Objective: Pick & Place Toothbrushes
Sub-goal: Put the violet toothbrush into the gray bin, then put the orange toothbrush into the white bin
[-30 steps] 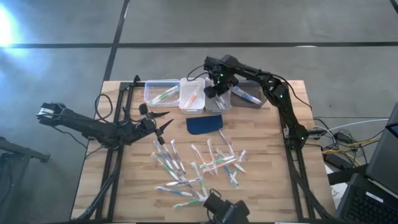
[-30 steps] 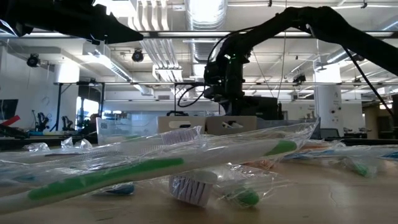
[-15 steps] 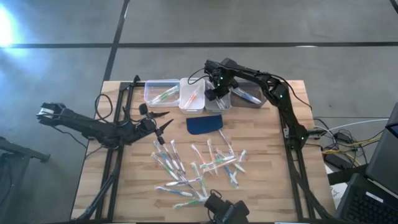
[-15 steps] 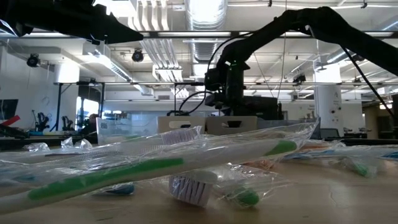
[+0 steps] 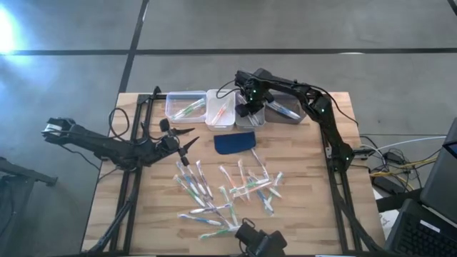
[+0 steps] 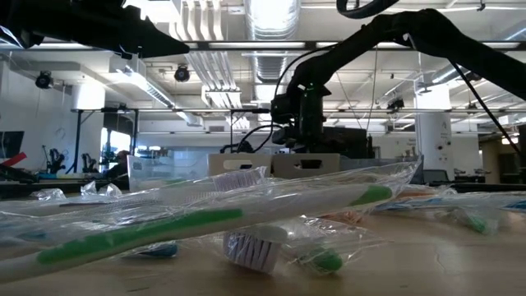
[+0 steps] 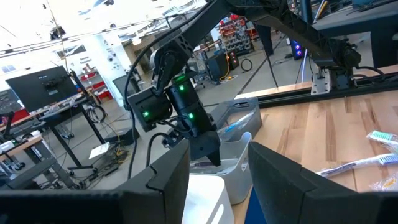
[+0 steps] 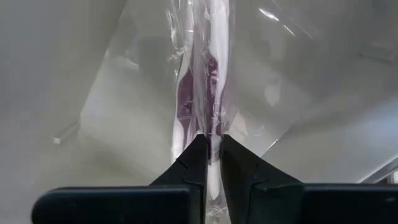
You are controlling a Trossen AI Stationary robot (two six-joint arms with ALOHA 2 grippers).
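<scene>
Toothbrushes, thin whitish plastic sticks in clear wrappers (image 5: 228, 189): most lie loose on the near half of the table, with one more in the right arm's grip at the bin row.

Largest to smallest:
- Light wooden slatted table (image 5: 314, 207), one.
- Dark arms, two. The right arm reaches across to the far row of bins. The left arm waits at the table's left side.
- Small bins along the far edge, four in a row: clear bin (image 5: 168, 106) with green-accented brushes, white bin (image 5: 220, 93) with orange-red ones, pale translucent bin (image 5: 258, 121), grey bin (image 5: 289, 118) with bluish ones.
- Dark blue rounded pad (image 5: 235, 142), one, just in front of the bins.
- Loose brushes: roughly fifteen to twenty. They overlap, so an exact count is not possible.

Right gripper (image 5: 246, 111): fingers pinched tight on a wrapped toothbrush with a purplish accent (image 8: 211, 74), which hangs down inside the pale translucent bin.
Left gripper (image 5: 191, 143): fingers spread apart, nothing between them.

Change over the last second: the right wrist has drifted slightly over the third bin. The grip is unchanged, and the left arm and the pile have not moved.
Judgement: this is the placing step and release is near. Most of the task remains.
</scene>
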